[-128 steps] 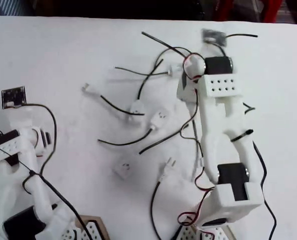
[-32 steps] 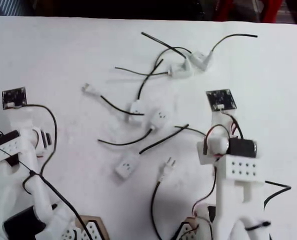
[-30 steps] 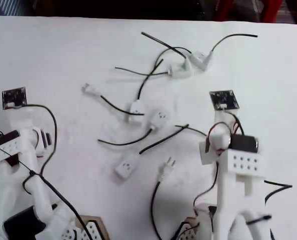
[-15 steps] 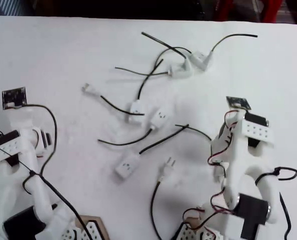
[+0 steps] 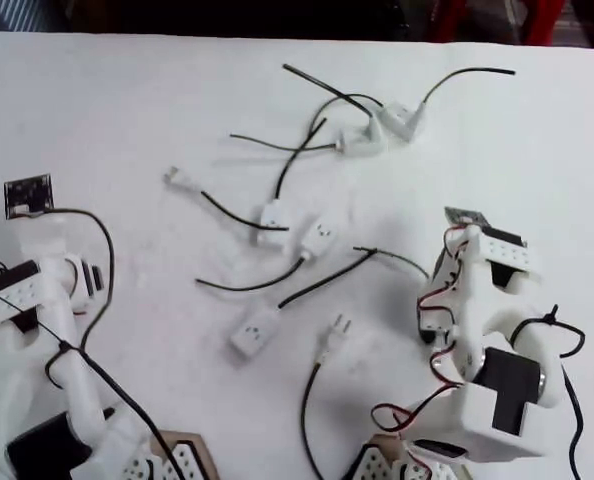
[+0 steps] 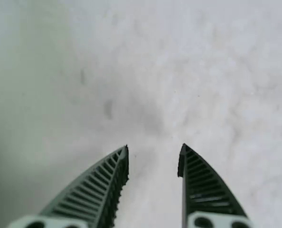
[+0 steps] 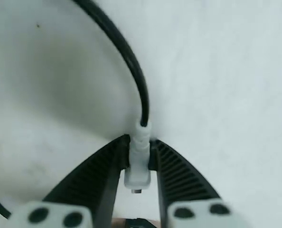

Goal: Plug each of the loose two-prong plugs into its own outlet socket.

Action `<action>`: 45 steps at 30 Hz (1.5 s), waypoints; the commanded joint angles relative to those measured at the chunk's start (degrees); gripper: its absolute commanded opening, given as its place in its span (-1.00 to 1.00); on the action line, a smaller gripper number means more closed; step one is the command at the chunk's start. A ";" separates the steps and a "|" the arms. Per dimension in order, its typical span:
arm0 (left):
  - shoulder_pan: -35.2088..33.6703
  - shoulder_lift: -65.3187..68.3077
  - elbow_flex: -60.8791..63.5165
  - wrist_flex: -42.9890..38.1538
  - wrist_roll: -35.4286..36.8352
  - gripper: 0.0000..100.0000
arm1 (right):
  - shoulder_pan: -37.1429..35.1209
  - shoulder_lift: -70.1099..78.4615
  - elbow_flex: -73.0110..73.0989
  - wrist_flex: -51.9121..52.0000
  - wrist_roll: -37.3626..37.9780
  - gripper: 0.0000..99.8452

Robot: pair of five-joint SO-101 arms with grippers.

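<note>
The right gripper (image 7: 138,141) pinches a white plug (image 7: 137,168), with its black cord (image 7: 126,57) curving away. The left gripper (image 6: 154,149) hangs spread over the table (image 6: 179,71). Since a second ago, the right arm (image 5: 482,330) has barely moved, still folded at the high view's lower right.

Left arm (image 5: 37,330): folded at the near-left corner of the table (image 5: 107,90); left gripper (image 6: 154,149) fingers parted, empty. Right arm (image 5: 482,320): folded at the table's near-right corner; right gripper (image 7: 138,140) clamped on a white plug (image 7: 137,164).
</note>
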 commanded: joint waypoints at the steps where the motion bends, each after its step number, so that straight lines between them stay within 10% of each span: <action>1: -0.22 -1.63 -0.26 -0.97 0.44 -0.64 | 0.04 -0.22 -1.58 -0.57 0.35 -0.97; 22: -0.22 -1.63 -0.26 -0.97 0.44 -0.64 | -3.82 -3.47 -4.31 -14.02 0.44 -0.96; 37: -0.22 -1.63 -0.26 -0.97 0.44 -0.64 | -3.82 6.46 -13.36 -2.68 0.26 -0.76; 45: -0.22 -1.63 -0.26 -0.97 0.44 -0.64 | -3.74 6.46 -13.45 -2.95 0.26 -0.96</action>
